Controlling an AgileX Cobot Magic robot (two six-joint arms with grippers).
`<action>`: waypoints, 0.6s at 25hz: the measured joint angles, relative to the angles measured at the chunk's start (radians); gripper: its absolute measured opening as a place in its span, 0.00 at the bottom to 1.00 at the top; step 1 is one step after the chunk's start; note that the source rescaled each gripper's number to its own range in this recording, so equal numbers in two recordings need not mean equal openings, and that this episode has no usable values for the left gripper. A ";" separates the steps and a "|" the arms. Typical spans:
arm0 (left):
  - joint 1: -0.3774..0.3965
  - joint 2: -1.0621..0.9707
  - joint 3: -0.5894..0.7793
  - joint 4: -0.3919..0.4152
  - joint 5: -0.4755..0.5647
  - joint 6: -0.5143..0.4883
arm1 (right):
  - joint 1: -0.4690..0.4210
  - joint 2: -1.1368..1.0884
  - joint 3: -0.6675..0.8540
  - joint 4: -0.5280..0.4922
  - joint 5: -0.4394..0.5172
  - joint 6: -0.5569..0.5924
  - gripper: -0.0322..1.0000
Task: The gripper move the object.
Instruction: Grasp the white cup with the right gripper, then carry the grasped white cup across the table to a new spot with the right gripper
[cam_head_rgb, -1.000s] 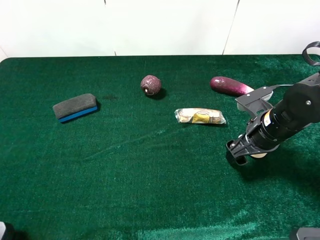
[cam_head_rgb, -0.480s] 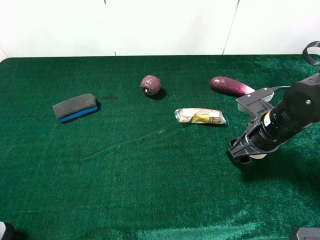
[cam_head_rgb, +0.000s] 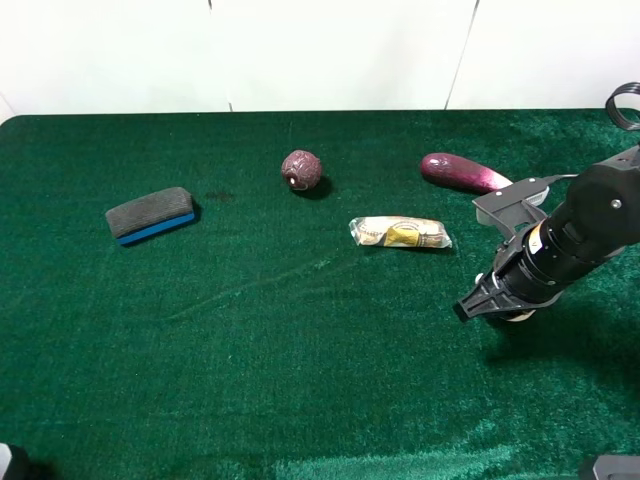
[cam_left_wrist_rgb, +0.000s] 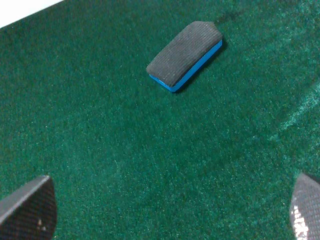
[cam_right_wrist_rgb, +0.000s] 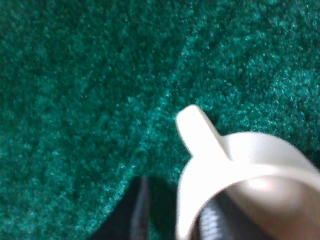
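The right gripper (cam_head_rgb: 487, 307) is low over the right side of the green felt table (cam_head_rgb: 300, 360), pinching the wall of the cream cup (cam_right_wrist_rgb: 250, 165). In the right wrist view, one ribbed finger (cam_right_wrist_rgb: 216, 223) sits inside the rim and the other (cam_right_wrist_rgb: 134, 212) is outside, beside the little loop handle. From the high camera only a pale sliver of the cup shows under the claw, and whether it touches the felt cannot be told. It is nearer the camera than the purple aubergine (cam_head_rgb: 462, 172) and near the clear-wrapped yellow packet (cam_head_rgb: 400, 233) (its dark print is too small to read). A purple ball (cam_head_rgb: 301, 170) lies farther back, and a grey eraser with a blue base (cam_head_rgb: 150, 214) is well to the left. The left gripper (cam_left_wrist_rgb: 170, 215) hangs with its tips spread wide apart and nothing between them.
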 joint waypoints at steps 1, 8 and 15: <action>0.000 0.000 0.000 0.000 0.000 0.000 | 0.000 0.000 0.000 0.000 0.000 0.000 0.13; 0.000 0.000 0.000 0.000 0.000 0.000 | 0.000 0.000 0.000 -0.003 0.002 0.000 0.03; 0.000 0.000 0.000 0.000 0.000 0.000 | 0.000 0.000 -0.083 -0.020 0.117 0.000 0.03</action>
